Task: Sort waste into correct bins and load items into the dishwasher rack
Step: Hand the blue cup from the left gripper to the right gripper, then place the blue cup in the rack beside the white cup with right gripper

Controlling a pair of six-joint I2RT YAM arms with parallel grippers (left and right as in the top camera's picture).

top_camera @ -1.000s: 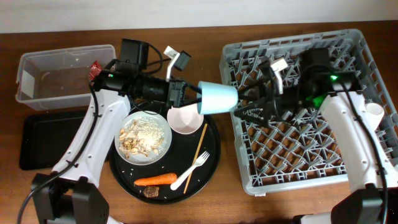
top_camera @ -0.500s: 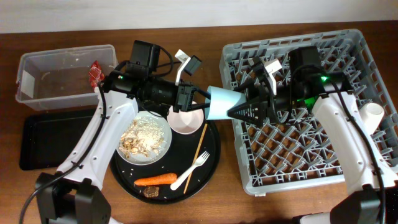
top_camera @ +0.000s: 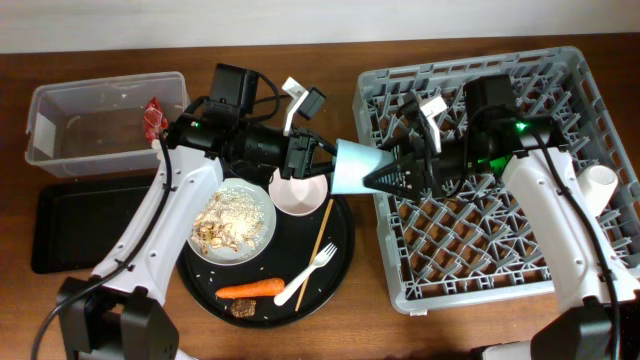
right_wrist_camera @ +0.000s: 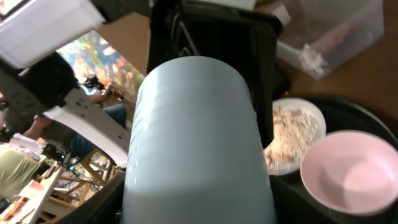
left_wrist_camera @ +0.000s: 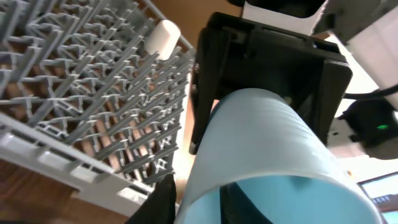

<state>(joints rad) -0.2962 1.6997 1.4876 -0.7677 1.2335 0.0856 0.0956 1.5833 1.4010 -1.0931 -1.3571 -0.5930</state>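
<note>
Blue plastic in both wrist views. Being released at the rim by the left gripper (top_camera: 318, 160), one finger inside the mouth and one outside: the small light blue cup (top_camera: 355, 166), held on its side in the air, base pointing toward the dishwasher rack (top_camera: 470, 293). Flanked at that base by the dark fingers of the right gripper (top_camera: 385, 178), spread on either side of the cup wall; cannot tell from any view whether pressing yet or merely surrounding. Compared with a second ago: both arms drawn in toward each other, the right fingers then just at the base and now overlapping it; hardly any shift over the last half second. Reads as a handover nearly made, not a placement. Just below and left of the cup, the pale pink bowl (top_camera: 298, 192), empty, on the round black tray (top_camera: 340, 250), beside the white round plate (top_camera: 262, 232) heaped with pale rice and crumbs (top_camera: 228, 218). Further down that tray: thin wooden chopstick (top_camera: 322, 232), white plastic fork (top_camera: 308, 272), orange carrot (top_camera: 250, 290), small brown chunk (top_camera: 243, 309). Inside the rack, at its right edge, a white cup (top_camera: 600, 181). Far left, red shiny snack wrapper (top_camera: 152, 117) at the right end of the clear tub (top_camera: 40, 130), flat black tray (top_camera: 60, 240) in front. For the task: one more item close to reaching the rack, most sorting not yet done. Next, probably: have the right grip firm while drawing the left away, or risk a drop onto the bowl.
</note>
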